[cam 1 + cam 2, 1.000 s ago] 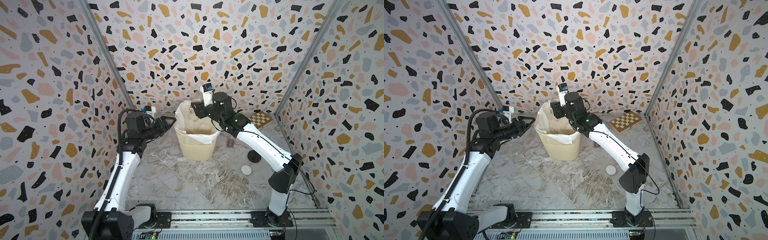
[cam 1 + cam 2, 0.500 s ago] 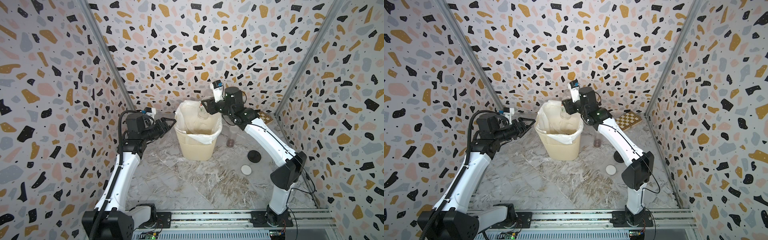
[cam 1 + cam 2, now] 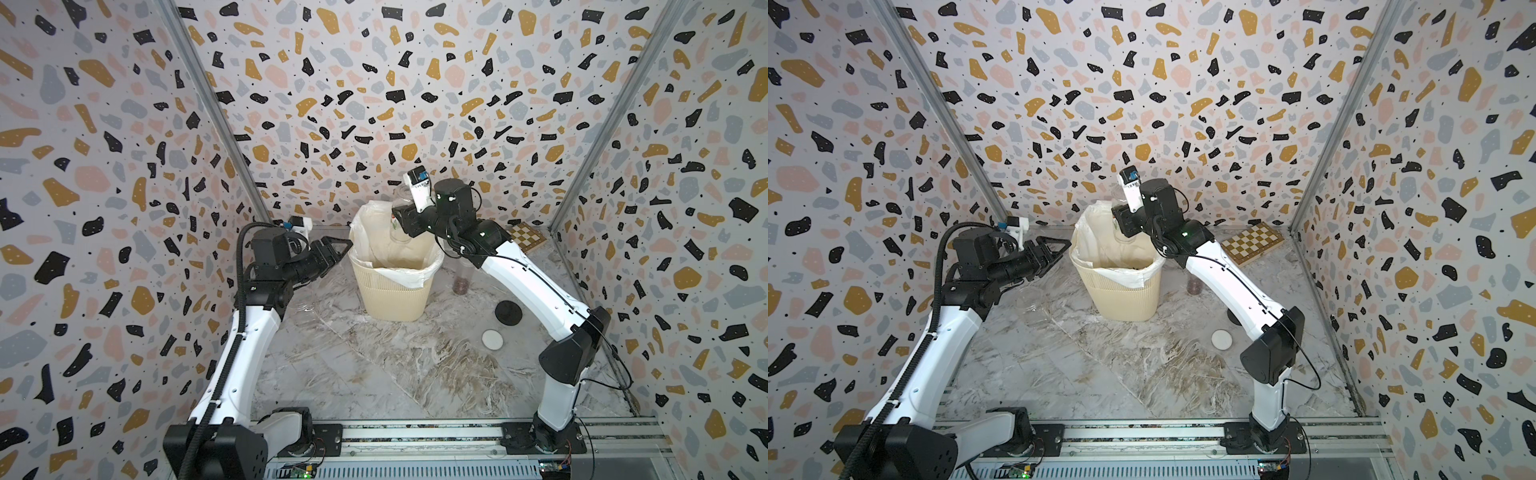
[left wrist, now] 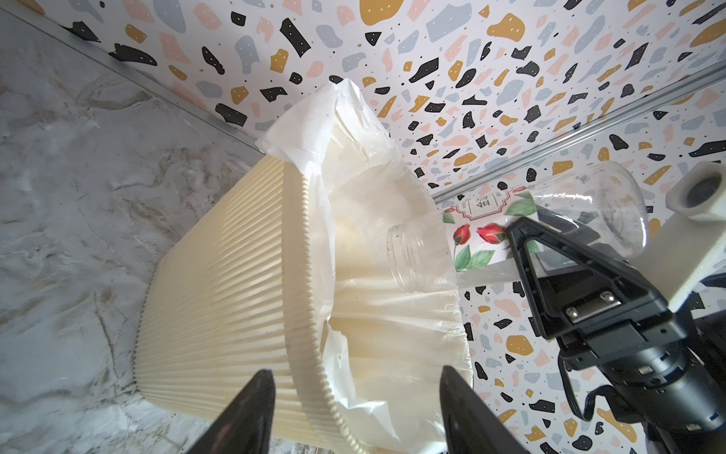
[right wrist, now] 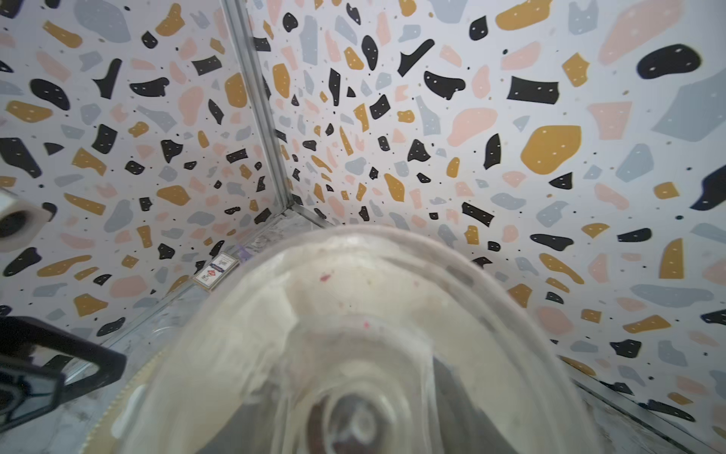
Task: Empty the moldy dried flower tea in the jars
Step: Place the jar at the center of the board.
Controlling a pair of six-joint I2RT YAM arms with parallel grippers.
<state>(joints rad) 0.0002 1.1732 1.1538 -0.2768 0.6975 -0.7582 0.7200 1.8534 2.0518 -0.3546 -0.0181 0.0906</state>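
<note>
My right gripper [image 3: 404, 222] is shut on the labelled clear jar [image 3: 400, 208], held mouth-down over the cream ribbed bin [image 3: 395, 291]. In the left wrist view the jar [image 4: 550, 212] looks empty, its mouth in front of the white bag [image 4: 353, 165]. The jar's base [image 5: 353, 334] fills the right wrist view and hides the fingers. My left gripper [image 3: 343, 245] stands open beside the bin's left rim, and its fingertips [image 4: 259, 389] straddle the rim without touching it. A tall slim jar [image 3: 461, 274] stands right of the bin with reddish-brown dried flower tea [image 3: 460, 286] at its bottom. A squat clear jar [image 3: 1030, 297] sits under the left arm.
A black lid [image 3: 508, 311] and a white lid [image 3: 492, 338] lie on the marble floor under the right arm. A chessboard [image 3: 1252, 243] lies in the back right corner. Patterned walls close in three sides.
The right arm swung the jar a little to the right and back again over the bin. The left arm has stayed where it was.
</note>
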